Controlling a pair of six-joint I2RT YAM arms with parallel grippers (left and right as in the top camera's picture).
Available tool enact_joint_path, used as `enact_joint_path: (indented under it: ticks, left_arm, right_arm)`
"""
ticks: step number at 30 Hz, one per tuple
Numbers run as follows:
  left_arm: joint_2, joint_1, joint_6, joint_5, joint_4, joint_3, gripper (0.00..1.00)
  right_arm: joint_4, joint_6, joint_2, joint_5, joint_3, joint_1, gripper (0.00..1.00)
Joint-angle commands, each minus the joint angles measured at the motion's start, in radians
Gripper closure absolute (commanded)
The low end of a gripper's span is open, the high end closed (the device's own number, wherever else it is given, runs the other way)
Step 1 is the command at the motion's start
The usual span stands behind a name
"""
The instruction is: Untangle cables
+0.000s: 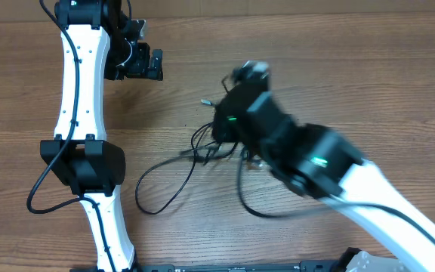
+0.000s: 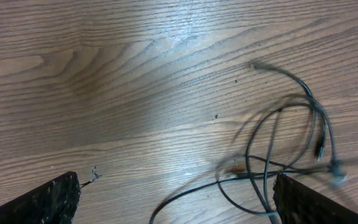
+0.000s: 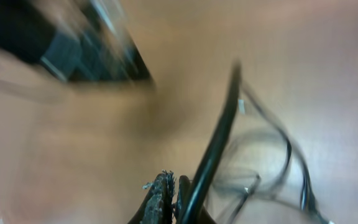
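Cables (image 1: 205, 151) sat mid-table (image 2: 135, 74) in 1 knot, with 1 loop trailing to 7 o'clock in the overhead view. A loose plug end poked out at 12 o'clock.

Right claw (image 3: 168, 190) came in from 4 o'clock and sat right over the knot, fingers pressed together. In the right wrist view 1 strand ran up past the fingers, touching or just beside them. The view was too blurred to say whether it was pinched. My read: it went for the knot's core to lift 1 strand free.

Left claw (image 2: 179, 205) was spread wide and held nothing, parked at 10 o'clock of the knot and well apart from it. Its camera had the tangle at 4 o'clock. It was probably kept back to leave the right arm room, ready to pin the rest.

Nothing was separated yet. Risk: the whole bundle drags along instead of 1 strand.
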Motion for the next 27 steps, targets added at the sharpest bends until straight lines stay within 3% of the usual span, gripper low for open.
enact_joint_path:
  ticks: [1, 7, 17, 27]
  left_arm:
    - [0.012, -0.002, -0.012, -0.003, 0.002, -0.005, 0.0]
    - [0.012, -0.002, -0.012, -0.003, 0.002, -0.005, 0.01]
    - [0.012, -0.002, -0.012, -0.003, 0.002, -0.005, 0.0]
    - [0.012, -0.002, -0.012, -0.003, 0.002, -0.005, 0.01]
  right_arm:
    - [0.017, -0.102, -0.076, 0.275, 0.124, 0.001, 0.96]
    - [0.127, -0.151, -0.156, 0.533, 0.208, 0.001, 0.96]
    - [0.274, -0.276, -0.195, 0.565, 0.208, 0.0, 0.96]
    - [0.252, -0.277, -0.193, 0.632, 0.205, -0.007, 0.96]
